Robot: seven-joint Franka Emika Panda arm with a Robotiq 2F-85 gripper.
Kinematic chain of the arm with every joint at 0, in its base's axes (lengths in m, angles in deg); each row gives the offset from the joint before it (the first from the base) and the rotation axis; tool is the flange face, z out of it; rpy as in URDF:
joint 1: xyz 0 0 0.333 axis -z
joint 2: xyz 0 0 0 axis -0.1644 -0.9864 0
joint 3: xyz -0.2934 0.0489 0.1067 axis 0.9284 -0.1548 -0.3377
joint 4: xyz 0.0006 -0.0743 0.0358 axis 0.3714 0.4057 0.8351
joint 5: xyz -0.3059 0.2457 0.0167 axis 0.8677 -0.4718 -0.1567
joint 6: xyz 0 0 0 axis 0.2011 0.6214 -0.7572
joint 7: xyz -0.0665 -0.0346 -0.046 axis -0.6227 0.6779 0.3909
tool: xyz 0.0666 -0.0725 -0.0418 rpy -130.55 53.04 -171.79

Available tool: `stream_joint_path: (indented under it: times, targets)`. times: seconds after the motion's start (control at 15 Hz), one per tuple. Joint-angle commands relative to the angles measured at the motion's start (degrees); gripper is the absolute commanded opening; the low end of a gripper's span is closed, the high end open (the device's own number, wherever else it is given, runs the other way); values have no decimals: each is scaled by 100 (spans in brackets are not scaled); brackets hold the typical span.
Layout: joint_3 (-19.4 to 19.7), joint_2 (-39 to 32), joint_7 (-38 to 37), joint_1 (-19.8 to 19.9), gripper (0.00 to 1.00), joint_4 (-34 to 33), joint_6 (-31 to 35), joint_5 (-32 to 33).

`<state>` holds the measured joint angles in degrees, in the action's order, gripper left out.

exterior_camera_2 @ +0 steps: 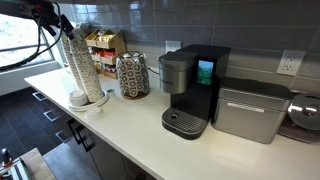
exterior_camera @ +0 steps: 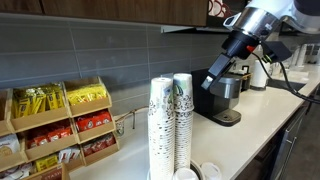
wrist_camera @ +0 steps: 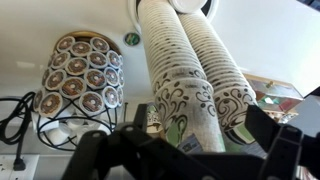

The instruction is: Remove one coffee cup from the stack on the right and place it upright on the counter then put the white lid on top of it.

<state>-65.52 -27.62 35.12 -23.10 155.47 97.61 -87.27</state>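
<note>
While I am steering the arm toward the cups, its black two-fingered gripper [wrist_camera: 190,160] is standing spread wide and empty, grasping nothing. I am running it released because, as I judge it, the fingers will need to straddle a cup before closing.

The tall stack of nested white paper cups with green print and a green mark near its top [exterior_camera: 182,120] is standing on the long pale cream counter [exterior_camera: 250,118], just beside a like column of cups [exterior_camera: 160,125]. The coffee cup I am after, a tapered white paper cup with dark green speckled print [exterior_camera: 182,82], is sitting nested as the topmost of that stack, not yet lifted. The small round white plastic lid [exterior_camera_2: 78,98] is lying on the counter at the foot of the columns, presumably waiting there for the last step.

The wrist view is looking down the length of both columns, tops nearest the camera, with a round wire holder of coffee pods [wrist_camera: 85,75] beside them. I am making out the lid there. An exterior view is showing what the wrist view misses: a black coffee maker [exterior_camera_2: 190,90] and a silver metal box [exterior_camera_2: 250,110], both well apart from the cups.
</note>
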Motion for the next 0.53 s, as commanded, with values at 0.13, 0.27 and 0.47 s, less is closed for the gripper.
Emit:
stream_joint_path:
  times: [0.13, 0.27, 0.47]
  targets:
    - [57, 33, 435, -408, 100, 398, 946, -418]
    - [74, 12, 487, -490, 100, 483, 1226, -441]
    - [83, -33, 505, -558, 100, 591, 1615, -418]
